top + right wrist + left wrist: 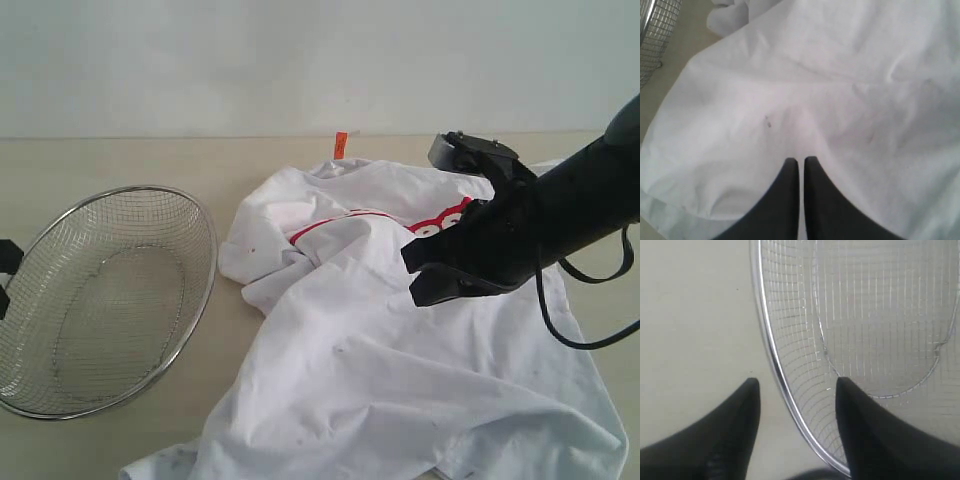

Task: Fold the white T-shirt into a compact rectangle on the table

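Note:
The white T-shirt [400,380] lies crumpled and spread on the beige table [100,160], right of the middle. Its red band [340,218] shows among the folds, and an orange collar tag [341,144] sticks up at the far edge. My right gripper [430,275] hangs over the middle of the shirt. In the right wrist view this gripper [800,161] is shut, fingers together above the white cloth [840,75], with nothing seen between them. My left gripper [797,387] is open over the table [690,315], its fingers on either side of the basket's rim without touching it.
A round steel wire-mesh basket [210,240] stands empty on the left of the table; its rim [771,347] runs through the left wrist view, and a part of the basket [655,30] shows in a corner of the right wrist view. A black cable [548,310] loops below the right arm.

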Robot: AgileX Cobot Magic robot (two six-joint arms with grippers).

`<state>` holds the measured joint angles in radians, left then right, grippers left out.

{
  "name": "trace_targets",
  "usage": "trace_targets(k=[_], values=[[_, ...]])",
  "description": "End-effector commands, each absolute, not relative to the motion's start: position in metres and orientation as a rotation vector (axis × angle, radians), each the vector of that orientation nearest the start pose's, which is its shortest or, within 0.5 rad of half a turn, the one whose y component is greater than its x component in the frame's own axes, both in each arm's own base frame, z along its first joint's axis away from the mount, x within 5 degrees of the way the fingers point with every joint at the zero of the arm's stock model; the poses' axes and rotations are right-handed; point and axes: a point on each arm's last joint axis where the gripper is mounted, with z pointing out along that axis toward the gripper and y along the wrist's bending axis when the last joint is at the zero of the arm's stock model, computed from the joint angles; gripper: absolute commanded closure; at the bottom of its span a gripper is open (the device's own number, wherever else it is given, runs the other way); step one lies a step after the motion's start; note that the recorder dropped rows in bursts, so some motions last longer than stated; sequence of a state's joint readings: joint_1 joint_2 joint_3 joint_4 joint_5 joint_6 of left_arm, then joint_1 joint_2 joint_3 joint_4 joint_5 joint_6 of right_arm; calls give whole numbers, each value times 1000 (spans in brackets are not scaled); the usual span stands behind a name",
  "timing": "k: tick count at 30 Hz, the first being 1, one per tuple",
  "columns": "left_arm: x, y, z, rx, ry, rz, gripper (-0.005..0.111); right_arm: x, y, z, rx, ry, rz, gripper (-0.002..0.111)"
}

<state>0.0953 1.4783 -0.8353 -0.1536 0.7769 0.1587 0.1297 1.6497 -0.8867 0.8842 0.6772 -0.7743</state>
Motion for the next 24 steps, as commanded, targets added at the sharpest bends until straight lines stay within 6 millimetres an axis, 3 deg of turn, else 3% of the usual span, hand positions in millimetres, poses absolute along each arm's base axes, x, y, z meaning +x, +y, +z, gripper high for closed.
trace_targets(k=[1, 8, 11, 16, 18, 21, 24], values=[[264, 16, 192, -90, 2914, -139, 61, 292, 84, 192, -365, 2634, 723, 109], [267, 34, 179, -212, 2931, -150, 61, 293, 83, 192, -370, 2628, 714, 109], [270, 34, 178, -232, 2909, -163, 61, 294, 83, 192, -365, 2620, 707, 109], [278, 31, 159, -275, 2922, -231, 62, 294, 83, 192, -367, 2621, 712, 109], [281, 31, 158, -274, 2899, -235, 69, 293, 84, 192, -368, 2622, 714, 109], [282, 32, 159, -268, 2887, -224, 102, 294, 84, 193, -369, 2614, 717, 109], [281, 34, 158, -251, 2891, -200, 102, 294, 84, 193, -370, 2613, 720, 109]])
